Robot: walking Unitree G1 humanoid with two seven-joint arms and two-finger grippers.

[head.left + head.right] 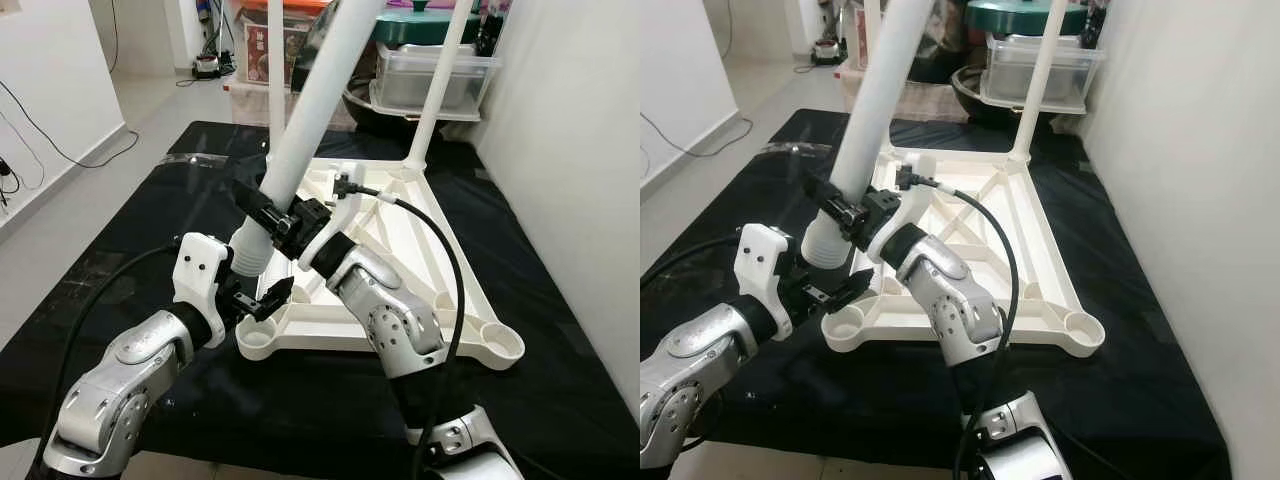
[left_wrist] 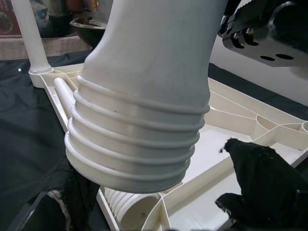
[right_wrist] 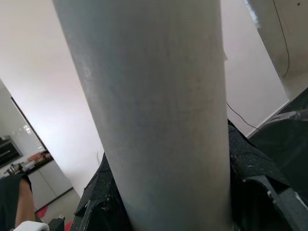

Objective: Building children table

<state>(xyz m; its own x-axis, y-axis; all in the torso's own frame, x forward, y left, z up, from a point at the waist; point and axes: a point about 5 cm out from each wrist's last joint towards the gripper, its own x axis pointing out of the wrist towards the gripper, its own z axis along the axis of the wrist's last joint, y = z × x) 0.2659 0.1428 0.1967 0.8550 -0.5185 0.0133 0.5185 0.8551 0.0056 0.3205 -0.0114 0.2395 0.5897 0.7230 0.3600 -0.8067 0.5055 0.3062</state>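
Tabletop: white moulded plastic, upside down (image 1: 420, 250) on a black sheet (image 1: 120, 260), ribs and corner sockets facing up; two legs already stand in the far sockets (image 1: 430, 110).
Leg: long white tube (image 1: 300, 140), tilted, top leaning far and right, threaded end (image 2: 134, 144) hanging just above the near left socket (image 1: 256, 340), not yet in.
Right end effector: clamped across the leg just above the threads (image 1: 285, 222).
Left end effector: beside the threaded end (image 1: 262, 298), fingers spread to either side of it, not gripping.
Handling: likely light, hollow and stiff; smooth, so it may slip or spin in a loose hold.
Where to hold: low on the plain shaft, clear of the threads.
Risk: tilted entry could cross the threads; stand it upright first.
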